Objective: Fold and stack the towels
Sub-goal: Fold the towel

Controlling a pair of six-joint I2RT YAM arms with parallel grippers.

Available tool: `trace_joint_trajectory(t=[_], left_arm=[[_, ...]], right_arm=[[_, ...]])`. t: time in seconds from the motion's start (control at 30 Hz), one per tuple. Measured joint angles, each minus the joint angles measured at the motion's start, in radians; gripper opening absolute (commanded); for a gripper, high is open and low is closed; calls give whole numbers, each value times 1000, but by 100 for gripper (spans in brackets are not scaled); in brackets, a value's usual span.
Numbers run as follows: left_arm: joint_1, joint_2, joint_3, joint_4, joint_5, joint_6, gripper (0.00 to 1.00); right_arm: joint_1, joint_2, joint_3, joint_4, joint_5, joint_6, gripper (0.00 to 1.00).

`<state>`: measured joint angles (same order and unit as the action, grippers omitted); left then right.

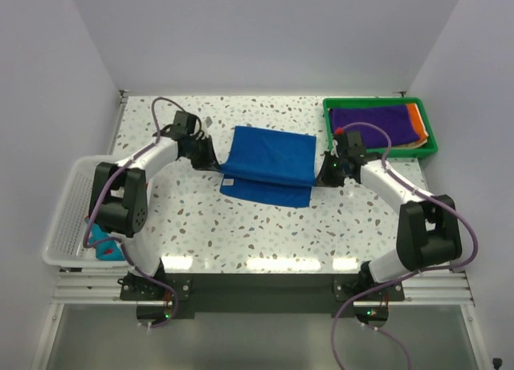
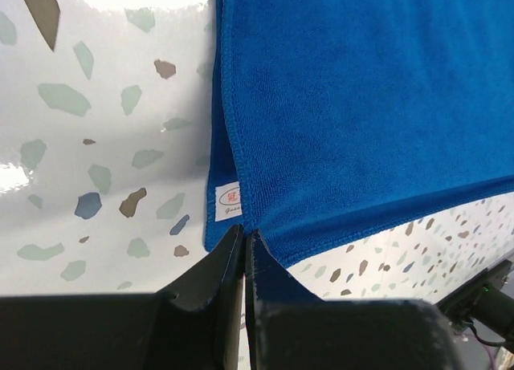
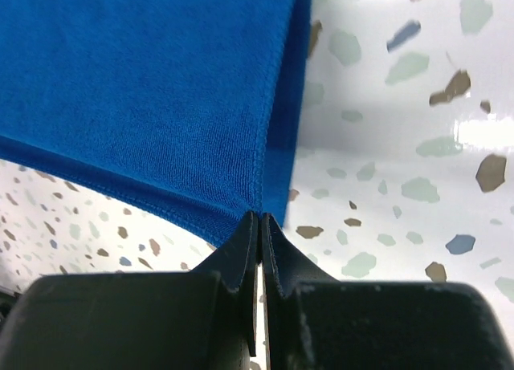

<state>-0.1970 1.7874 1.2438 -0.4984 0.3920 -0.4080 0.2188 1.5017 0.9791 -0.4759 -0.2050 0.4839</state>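
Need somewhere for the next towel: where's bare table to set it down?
The widest bare patch is the table strip between the blue towel and the near edge. A narrower strip lies beyond the towel, left of the green tray. Crowded: both towel sides, where the left gripper and right gripper pinch its corners.

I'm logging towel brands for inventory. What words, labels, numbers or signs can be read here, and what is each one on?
On the white sewn tag at the edge of the blue towel: a red mark above a line of small script, both too small and blurred to read.
No other text, number or sign shows in any view.
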Motion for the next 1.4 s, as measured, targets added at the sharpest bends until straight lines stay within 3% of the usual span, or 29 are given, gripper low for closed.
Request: trace_joint_trajectory(t=[0.33, 0.7, 1.4], left_arm=[[-35, 0, -135, 47, -66, 0, 8], [-55, 0, -173, 72, -95, 0, 9], [-57, -96, -118, -2, -125, 0, 10]], right_arm=[[6, 51, -117, 101, -9, 16, 0], [10, 85, -153, 143, -17, 21, 0], [11, -29, -51, 13, -4, 6, 0]])
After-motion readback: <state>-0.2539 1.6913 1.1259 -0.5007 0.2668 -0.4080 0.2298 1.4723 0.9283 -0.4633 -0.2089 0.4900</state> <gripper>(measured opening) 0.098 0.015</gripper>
